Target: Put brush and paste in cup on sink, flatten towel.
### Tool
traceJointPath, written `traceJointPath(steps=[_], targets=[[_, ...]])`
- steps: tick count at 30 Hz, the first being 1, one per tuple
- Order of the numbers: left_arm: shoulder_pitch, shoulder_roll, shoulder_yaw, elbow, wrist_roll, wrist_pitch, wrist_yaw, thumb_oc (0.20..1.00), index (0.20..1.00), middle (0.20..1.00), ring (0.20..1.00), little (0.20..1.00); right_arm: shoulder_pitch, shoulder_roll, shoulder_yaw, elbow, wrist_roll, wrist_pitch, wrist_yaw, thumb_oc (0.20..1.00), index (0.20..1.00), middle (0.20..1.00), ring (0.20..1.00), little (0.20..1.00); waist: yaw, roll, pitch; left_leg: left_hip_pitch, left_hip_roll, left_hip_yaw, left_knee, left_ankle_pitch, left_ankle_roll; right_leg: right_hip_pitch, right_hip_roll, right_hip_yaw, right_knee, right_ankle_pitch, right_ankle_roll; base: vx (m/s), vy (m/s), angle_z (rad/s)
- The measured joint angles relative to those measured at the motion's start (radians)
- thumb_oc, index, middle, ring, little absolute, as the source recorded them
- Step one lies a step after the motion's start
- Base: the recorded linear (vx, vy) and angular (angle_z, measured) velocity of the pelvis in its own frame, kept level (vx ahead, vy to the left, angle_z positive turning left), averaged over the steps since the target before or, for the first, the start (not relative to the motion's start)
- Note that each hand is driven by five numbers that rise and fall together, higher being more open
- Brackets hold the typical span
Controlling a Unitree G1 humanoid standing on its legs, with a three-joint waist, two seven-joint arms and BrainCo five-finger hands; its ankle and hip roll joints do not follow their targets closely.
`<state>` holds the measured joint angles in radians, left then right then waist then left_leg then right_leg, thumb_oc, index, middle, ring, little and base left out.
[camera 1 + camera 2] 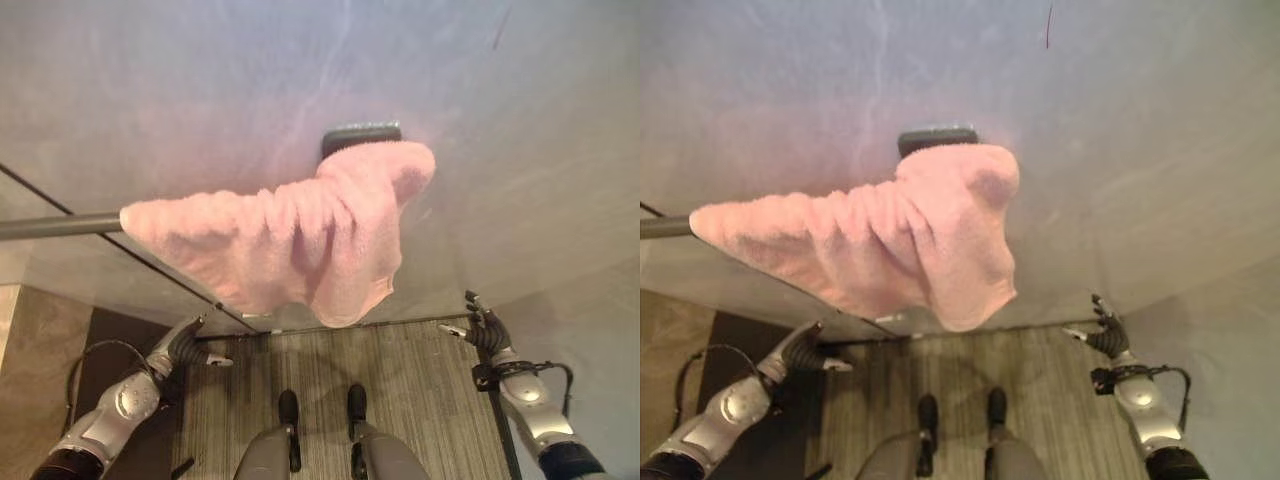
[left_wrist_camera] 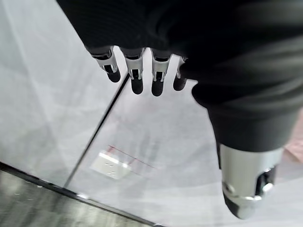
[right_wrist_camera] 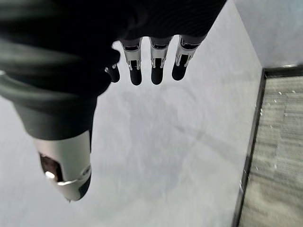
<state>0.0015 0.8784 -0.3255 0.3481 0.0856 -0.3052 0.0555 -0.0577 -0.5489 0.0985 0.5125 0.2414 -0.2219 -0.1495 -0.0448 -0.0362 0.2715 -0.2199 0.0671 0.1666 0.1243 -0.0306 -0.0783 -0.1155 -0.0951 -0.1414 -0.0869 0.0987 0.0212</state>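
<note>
Towel (image 1: 290, 240) bunched on rail (image 1: 55, 226), frame centre, long axis left-right. Left robot hand (image 1: 190, 345) nearer, just below; right robot hand (image 1: 483, 325) lower right. Both slack-fingered, empty.

Soft, even, fairly dim light falls on the grey wall (image 1: 500, 120), with a faint pink cast around the towel (image 1: 300, 240). Head views bend at the edges; wrist views blur close up.

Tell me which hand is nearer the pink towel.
The left hand: it sits just below the bunched pink towel's lower edge, while the right hand hangs farther off to the side. Both are open, touching nothing.
</note>
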Motion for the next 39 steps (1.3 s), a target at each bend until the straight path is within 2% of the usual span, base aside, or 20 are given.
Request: traceJointPath(steps=[1, 2, 3, 4, 5, 6, 8, 10, 12, 15, 19, 25, 26, 29, 32, 35, 37, 38, 39], targets=[[0.004, 0.011, -0.004, 0.002, 0.002, -0.003, 0.000, 1.000, 1.000, 1.000, 1.000, 1.000, -0.006, 0.001, -0.008, 0.003, 0.000, 0.001, -0.007, 1.000, 1.000, 1.000, 1.000, 1.000, 0.003, 0.009, 0.002, 0.014, 0.029, -0.012, -0.011, 0.008, -0.012, 0.001, 0.011, 0.000, 0.000, -0.004, 0.004, 0.06, 0.155, 0.02], [0.022, 0.014, 0.008, -0.001, 0.003, -0.004, 0.001, 1.000, 1.000, 1.000, 1.000, 1.000, -0.017, 0.004, -0.011, -0.001, 0.002, 0.001, -0.012, 1.000, 1.000, 1.000, 1.000, 1.000, 0.010, 0.017, 0.007, 0.036, 0.044, -0.054, -0.045, 0.009, -0.014, 0.002, 0.022, 0.015, 0.000, 0.000, 0.006, 0.01, 0.049, -0.38], [0.046, 0.008, 0.022, -0.005, 0.002, -0.004, 0.002, 1.000, 1.000, 1.000, 1.000, 1.000, -0.030, -0.003, -0.011, -0.021, 0.004, -0.001, -0.017, 1.000, 1.000, 1.000, 1.000, 1.000, 0.012, 0.046, 0.014, 0.083, 0.050, -0.106, -0.107, 0.019, -0.023, 0.005, 0.036, 0.021, 0.000, 0.006, 0.019, 0.00, 0.180, -0.26], [0.047, -0.001, 0.022, -0.011, 0.002, -0.004, 0.002, 1.000, 1.000, 1.000, 1.000, 1.000, -0.030, -0.013, -0.014, -0.034, 0.009, -0.002, -0.017, 1.000, 1.000, 1.000, 1.000, 1.000, -0.002, 0.072, 0.015, 0.093, 0.050, -0.114, -0.132, 0.040, -0.023, 0.006, 0.046, 0.015, 0.000, 0.001, 0.031, 0.00, 0.198, -0.09], [0.036, -0.003, 0.022, -0.012, 0.002, -0.004, 0.002, 1.000, 1.000, 1.000, 1.000, 1.000, -0.029, -0.005, -0.017, -0.036, 0.020, -0.004, -0.018, 1.000, 1.000, 1.000, 1.000, 1.000, 0.000, 0.063, 0.017, 0.100, 0.044, -0.117, -0.150, 0.058, -0.026, 0.004, 0.039, 0.016, 0.000, 0.003, 0.040, -0.01, 0.262, 0.29], [0.016, 0.016, 0.026, -0.037, 0.000, -0.007, -0.001, 1.000, 1.000, 1.000, 1.000, 1.000, -0.003, -0.003, -0.026, -0.041, 0.028, -0.004, 0.003, 1.000, 1.000, 1.000, 1.000, 1.000, 0.004, 0.055, 0.018, 0.114, 0.017, -0.129, -0.183, 0.077, -0.012, 0.002, 0.013, 0.012, 0.000, 0.015, 0.048, 0.01, 0.177, 0.23], [0.043, 0.089, 0.047, -0.110, -0.019, -0.015, -0.009, 1.000, 1.000, 1.000, 1.000, 1.000, 0.020, -0.037, -0.025, -0.046, 0.042, -0.004, 0.034, 1.000, 1.000, 1.000, 1.000, 1.000, 0.004, 0.048, 0.015, 0.120, -0.006, -0.129, -0.210, 0.090, 0.003, 0.001, -0.011, 0.006, 0.000, 0.016, 0.064, 0.00, 0.140, 0.19], [0.064, 0.124, 0.072, -0.136, -0.043, -0.021, -0.018, 1.000, 1.000, 1.000, 1.000, 1.000, 0.014, -0.054, -0.027, -0.044, 0.057, -0.004, 0.050, 1.000, 1.000, 1.000, 1.000, 1.000, 0.008, 0.045, 0.013, 0.125, -0.024, -0.127, -0.214, 0.093, 0.008, 0.001, -0.027, 0.011, 0.000, 0.020, 0.070, -0.01, 0.080, 0.00], [0.086, 0.143, 0.091, -0.159, -0.051, -0.023, -0.024, 1.000, 1.000, 1.000, 1.000, 1.000, 0.002, -0.075, -0.027, -0.044, 0.074, -0.004, 0.066, 1.000, 1.000, 1.000, 1.000, 1.000, 0.016, 0.044, 0.013, 0.130, -0.032, -0.118, -0.214, 0.089, 0.013, 0.001, -0.036, 0.024, 0.000, 0.023, 0.077, -0.01, 0.105, -0.13], [0.159, 0.120, 0.173, -0.221, -0.205, -0.025, -0.082, 1.000, 1.000, 1.000, 1.000, 1.000, -0.027, -0.135, -0.033, -0.044, 0.178, -0.004, 0.123, 1.000, 1.000, 1.000, 1.000, 1.000, 0.037, 0.036, 0.009, 0.133, -0.044, -0.094, -0.215, 0.081, 0.024, -0.008, -0.046, 0.049, 0.000, 0.030, 0.087, 0.00, 0.084, -0.21], [0.158, 0.166, 0.207, -0.292, -0.285, -0.024, -0.111, 1.000, 1.000, 1.000, 1.000, 1.000, -0.034, -0.169, -0.039, -0.029, 0.238, 0.000, 0.157, 1.000, 1.000, 1.000, 1.000, 1.000, 0.047, 0.007, -0.011, 0.133, -0.039, -0.096, -0.214, 0.082, 0.024, -0.008, -0.042, 0.051, 0.000, 0.030, 0.087, 0.00, 0.021, 0.01], [0.057, 0.074, 0.189, -0.302, -0.373, -0.016, -0.116, 1.000, 1.000, 1.000, 1.000, 1.000, -0.090, -0.170, -0.012, 0.022, 0.304, 0.008, 0.156, 1.000, 1.000, 1.000, 1.000, 1.000, 0.041, -0.010, -0.039, 0.133, -0.038, -0.096, -0.214, 0.082, 0.023, -0.010, -0.039, 0.054, 0.000, 0.031, 0.089, 0.00, -0.005, -0.01], [0.030, 0.020, 0.177, -0.305, -0.403, -0.014, -0.113, 1.000, 1.000, 1.000, 1.000, 1.000, -0.108, -0.172, 0.024, 0.022, 0.322, 0.027, 0.150, 1.000, 1.000, 1.000, 1.000, 1.000, 0.043, -0.013, -0.041, 0.133, -0.038, -0.091, -0.214, 0.083, 0.023, -0.011, -0.040, 0.058, 0.000, 0.033, 0.089, 0.00, -0.022, -0.11], [-0.004, 0.020, 0.113, -0.336, -0.431, -0.012, -0.119, 1.000, 1.000, 1.000, 1.000, 1.000, -0.180, -0.178, 0.150, 0.016, 0.337, 0.047, 0.160, 1.000, 1.000, 1.000, 1.000, 1.000, 0.040, -0.037, -0.056, 0.135, -0.031, -0.055, -0.214, 0.083, 0.022, -0.030, -0.031, 0.094, 0.000, 0.045, 0.093, -0.01, -0.030, -0.34], [-0.105, -0.006, 0.014, -0.344, -0.439, -0.012, -0.134, 1.000, 1.000, 1.000, 1.000, 1.000, -0.256, -0.177, 0.252, -0.005, 0.348, 0.074, 0.184, 1.000, 1.000, 1.000, 1.000, 1.000, 0.028, -0.045, -0.062, 0.139, -0.025, -0.032, -0.215, 0.084, 0.020, -0.040, -0.025, 0.112, 0.000, 0.053, 0.088, -0.01, -0.022, -0.27], [-0.126, -0.085, -0.010, -0.363, -0.489, -0.007, -0.148, 1.000, 1.000, 1.000, 1.000, 1.000, -0.280, -0.177, 0.289, -0.042, 0.373, 0.095, 0.186, 1.000, 1.000, 1.000, 1.000, 1.000, 0.028, -0.045, -0.062, 0.138, -0.017, -0.016, -0.215, 0.086, 0.017, -0.050, -0.021, 0.129, 0.000, 0.058, 0.084, -0.01, -0.034, -0.18], [-0.139, -0.098, -0.011, -0.379, -0.517, 0.008, -0.150, 1.000, 1.000, 1.000, 1.000, 1.000, -0.308, -0.182, 0.335, -0.075, 0.374, 0.114, 0.191, 1.000, 1.000, 1.000, 1.000, 1.000, 0.027, -0.045, -0.062, 0.128, -0.003, -0.014, -0.216, 0.092, 0.008, -0.061, -0.006, 0.130, 0.000, 0.064, 0.077, 0.02, -0.096, -0.13], [-0.148, -0.099, -0.013, -0.388, -0.519, 0.021, -0.147, 1.000, 1.000, 1.000, 1.000, 1.000, -0.364, -0.188, 0.412, -0.075, 0.375, 0.147, 0.188, 1.000, 1.000, 1.000, 1.000, 1.000, 0.026, -0.044, -0.063, 0.133, 0.012, -0.012, -0.216, 0.094, 0.002, -0.060, 0.008, 0.132, 0.000, 0.066, 0.074, 0.07, -0.133, -0.12], [-0.159, -0.111, -0.018, -0.395, -0.518, 0.024, -0.146, 1.000, 1.000, 1.000, 1.000, 1.000, -0.407, -0.190, 0.465, -0.074, 0.375, 0.170, 0.184, 0.200, 0.200, 0.200, 0.200, 0.200, 0.026, -0.044, -0.063, 0.134, 0.021, -0.012, -0.217, 0.091, -0.003, -0.060, 0.017, 0.132, -0.001, 0.066, 0.072, 0.07, -0.108, -0.17]])
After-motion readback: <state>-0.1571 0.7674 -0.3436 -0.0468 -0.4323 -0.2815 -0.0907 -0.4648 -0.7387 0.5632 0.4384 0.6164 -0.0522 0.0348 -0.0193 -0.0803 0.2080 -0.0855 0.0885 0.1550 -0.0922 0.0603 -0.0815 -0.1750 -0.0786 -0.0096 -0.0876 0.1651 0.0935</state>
